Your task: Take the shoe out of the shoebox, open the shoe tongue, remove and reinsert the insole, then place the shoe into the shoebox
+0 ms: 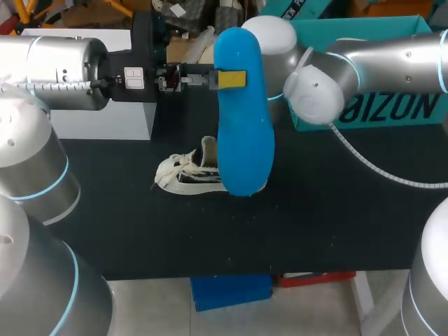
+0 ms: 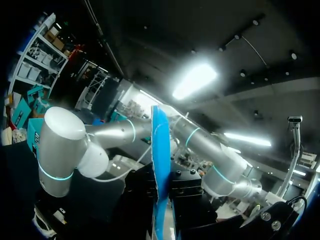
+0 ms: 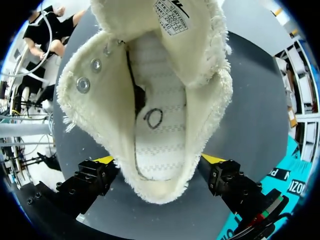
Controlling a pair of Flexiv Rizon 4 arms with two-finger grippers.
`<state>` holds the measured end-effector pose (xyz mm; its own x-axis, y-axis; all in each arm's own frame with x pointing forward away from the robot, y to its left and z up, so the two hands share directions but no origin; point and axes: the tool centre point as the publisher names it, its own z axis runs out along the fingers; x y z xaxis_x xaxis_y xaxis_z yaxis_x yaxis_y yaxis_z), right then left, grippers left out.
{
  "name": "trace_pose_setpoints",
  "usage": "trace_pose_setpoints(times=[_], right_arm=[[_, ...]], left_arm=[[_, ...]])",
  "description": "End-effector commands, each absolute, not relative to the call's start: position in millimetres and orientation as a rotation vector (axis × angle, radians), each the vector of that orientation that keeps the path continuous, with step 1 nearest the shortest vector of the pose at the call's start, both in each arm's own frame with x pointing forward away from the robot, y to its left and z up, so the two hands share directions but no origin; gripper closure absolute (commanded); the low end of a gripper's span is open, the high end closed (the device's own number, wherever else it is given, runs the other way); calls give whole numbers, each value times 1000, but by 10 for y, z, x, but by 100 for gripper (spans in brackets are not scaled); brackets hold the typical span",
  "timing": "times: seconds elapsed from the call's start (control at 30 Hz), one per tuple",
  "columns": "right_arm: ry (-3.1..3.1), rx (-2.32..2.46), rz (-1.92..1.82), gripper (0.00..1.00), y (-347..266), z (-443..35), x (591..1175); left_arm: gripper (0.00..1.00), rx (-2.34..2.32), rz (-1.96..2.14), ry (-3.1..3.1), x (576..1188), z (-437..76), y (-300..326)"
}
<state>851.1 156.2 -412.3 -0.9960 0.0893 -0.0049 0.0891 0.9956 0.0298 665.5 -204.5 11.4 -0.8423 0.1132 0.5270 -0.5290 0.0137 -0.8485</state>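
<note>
My left gripper (image 1: 231,78) is shut on a blue insole (image 1: 241,119) and holds it upright, high above the table. The left wrist view shows the insole (image 2: 160,170) edge-on between the dark fingers. A cream-white shoe (image 1: 183,175) lies on the black table (image 1: 315,224), partly hidden behind the insole. In the right wrist view I look straight down into the shoe (image 3: 160,115), its tongue folded back and the bare stitched footbed showing. My right gripper (image 3: 159,160) stands open, one yellow tip on each side of the heel. In the head view it is hidden behind the insole.
A white box (image 1: 105,119) stands at the table's back left, under my left arm. A large teal box (image 1: 392,105) stands at the back right, behind my right arm (image 1: 364,66). Bare black tabletop lies in front of the shoe.
</note>
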Motion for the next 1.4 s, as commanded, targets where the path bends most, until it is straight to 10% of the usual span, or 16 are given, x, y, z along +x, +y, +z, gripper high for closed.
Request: trace_pose_setpoints(times=[0.03,0.67,1.4], right_arm=[[3136,140,-90,0,1611,-4119,8525],[3133,131,-72,0,1615,-4125,8515],[2990,154,774,0,1552,-4153,8538]], left_arm=[[100,429,1882,-1847,6645,111,-2054],[100,429,1882,-1847,6645,111,-2054],[100,429,1882,-1847,6645,111,-2054]])
